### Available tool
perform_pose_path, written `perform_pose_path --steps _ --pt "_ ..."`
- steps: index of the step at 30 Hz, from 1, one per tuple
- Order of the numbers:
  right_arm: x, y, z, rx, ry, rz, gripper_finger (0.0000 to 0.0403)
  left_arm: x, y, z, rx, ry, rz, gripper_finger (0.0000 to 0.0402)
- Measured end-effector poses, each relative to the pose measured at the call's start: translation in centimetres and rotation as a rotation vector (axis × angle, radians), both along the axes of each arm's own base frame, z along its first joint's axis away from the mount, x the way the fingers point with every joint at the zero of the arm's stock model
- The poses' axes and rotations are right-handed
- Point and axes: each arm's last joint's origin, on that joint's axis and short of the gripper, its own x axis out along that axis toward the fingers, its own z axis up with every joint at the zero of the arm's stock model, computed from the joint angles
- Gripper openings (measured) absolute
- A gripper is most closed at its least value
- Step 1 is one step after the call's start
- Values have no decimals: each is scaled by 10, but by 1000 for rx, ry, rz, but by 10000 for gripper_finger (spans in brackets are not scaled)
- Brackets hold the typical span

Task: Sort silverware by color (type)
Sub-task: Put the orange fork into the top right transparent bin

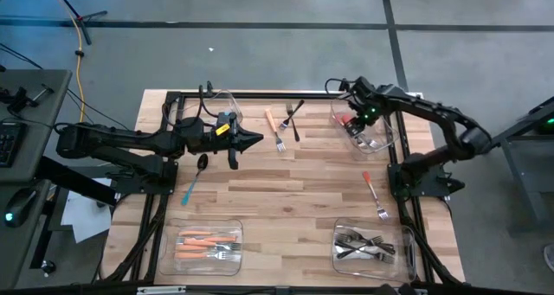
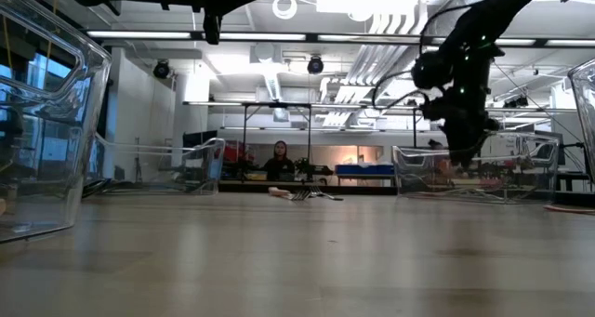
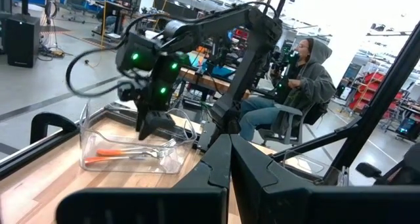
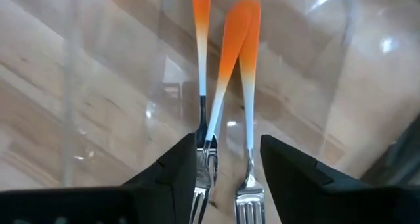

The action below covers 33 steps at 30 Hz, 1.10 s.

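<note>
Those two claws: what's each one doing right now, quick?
Left gripper: shut, holding nothing, above the table.
Right gripper: open over the red-orange forks in the clear bin.

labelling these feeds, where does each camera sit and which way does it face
High: overhead, straight down on the table; both arms show.
Low: table height, level toward the room; arms hang from above.
Left wrist: on the left arm, facing the right arm; own shut left tool below.
Right wrist: over the far right bin; open right tool above red-orange forks.
Shared: left wrist and high both show the right tool in that bin.
</note>
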Motion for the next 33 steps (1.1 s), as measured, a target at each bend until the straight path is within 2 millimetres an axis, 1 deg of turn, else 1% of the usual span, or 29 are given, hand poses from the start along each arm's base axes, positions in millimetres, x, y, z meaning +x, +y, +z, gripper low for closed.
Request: perform_pose_path --steps 4,6,8,12,15,18,21,25,27,29,33 --pt "-6 7 21 -86 -73 12 154 0 0 0 0 0 0 0" --pt "-8 10 35 -139 -154 17 154 0 0 0 0 0 0 0" --pt "-8 14 48 -187 -262 38 154 0 0 0 0 0 0 0" --pt "-4 16 76 -278 -551 90 154 0 0 0 0 0 0 0" --pt "2 14 94 -335 -759 128 153 0 0 0 0 0 0 0" --pt "12 11 106 -369 -923 198 153 0 0 0 0 0 0 0" --pt "24 14 115 -406 -1034 313 153 0 0 0 0 0 0 0" --pt "40 25 121 -419 -1122 486 150 0 0 0 -1 0 0 0" --pt "46 32 123 -424 -1140 533 137 0 0 0 0 -1 0 0" --pt "50 36 124 -425 -1149 566 110 0 0 0 0 -5 0 0" --pt "52 40 124 -411 -1162 582 22 0 0 1 4 -6 2 0"
